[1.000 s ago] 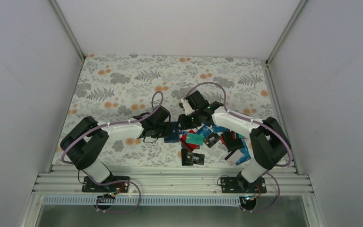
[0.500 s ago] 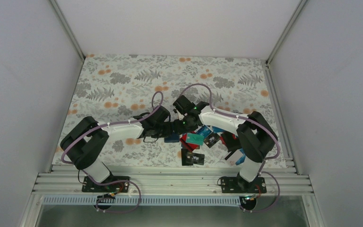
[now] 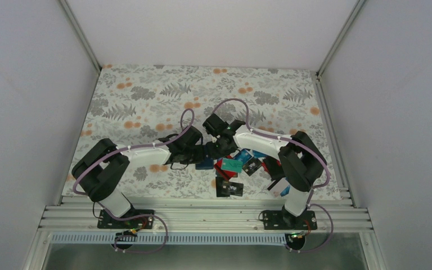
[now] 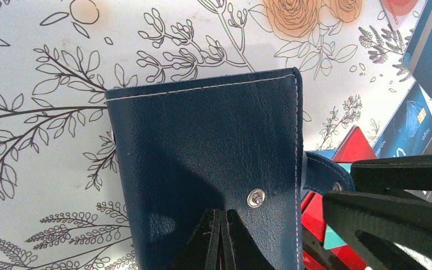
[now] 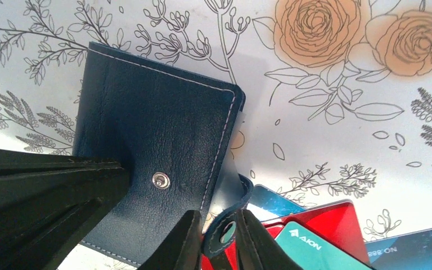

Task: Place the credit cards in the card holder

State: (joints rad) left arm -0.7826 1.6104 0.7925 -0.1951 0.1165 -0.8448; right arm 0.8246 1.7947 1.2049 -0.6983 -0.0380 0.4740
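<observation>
At card holder (image 5: pixel 157 129) edge, right jaws pinching clasp tab (image 5: pixel 226 224)

Floral-patterned table (image 3: pixel 146 90) offers open passage along its far edge; scattered coloured plastic cards (image 3: pixel 233 165) block the near side right of centre.

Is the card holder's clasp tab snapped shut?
No: the clasp tab curls free of the card holder inside the right gripper, leaving the snap stud bare.
</observation>
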